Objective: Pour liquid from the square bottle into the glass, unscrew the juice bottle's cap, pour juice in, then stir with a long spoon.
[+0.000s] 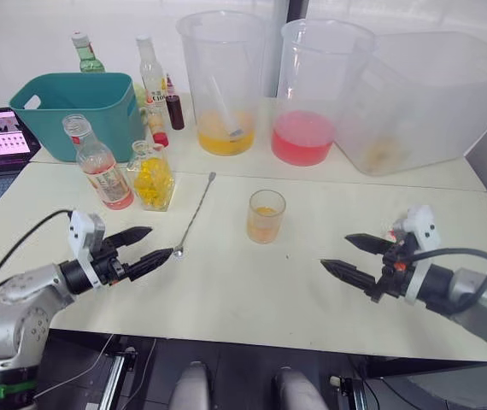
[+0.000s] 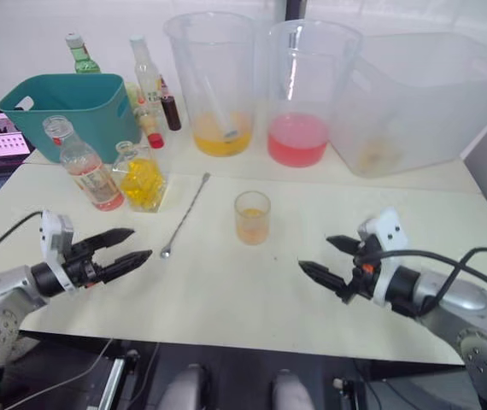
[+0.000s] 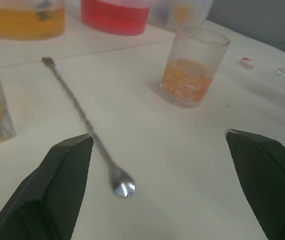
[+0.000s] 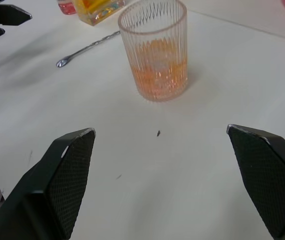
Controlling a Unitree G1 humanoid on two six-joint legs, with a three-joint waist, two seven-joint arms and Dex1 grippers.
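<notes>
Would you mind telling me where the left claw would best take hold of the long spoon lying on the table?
Probably on the thin twisted stem of the long spoon, just above its small bowl, which lies nearest the open left claw. It lies flat on the table, so coming down from above with the fingers straddling the stem looks best. The glass stands well clear.

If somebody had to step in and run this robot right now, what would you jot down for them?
Left gripper: jaws open, empty, close to the long spoon's bowl.
Right gripper: jaws open, empty, right of the glass.
Glass holds orange liquid at mid-table.
Long spoon lies flat on the table, left of the glass.
Square bottle and juice bottle stand upright side by side, juice bottle uncapped.
Done, apparently: both pours.
Left: pick up the spoon and stir.
</notes>
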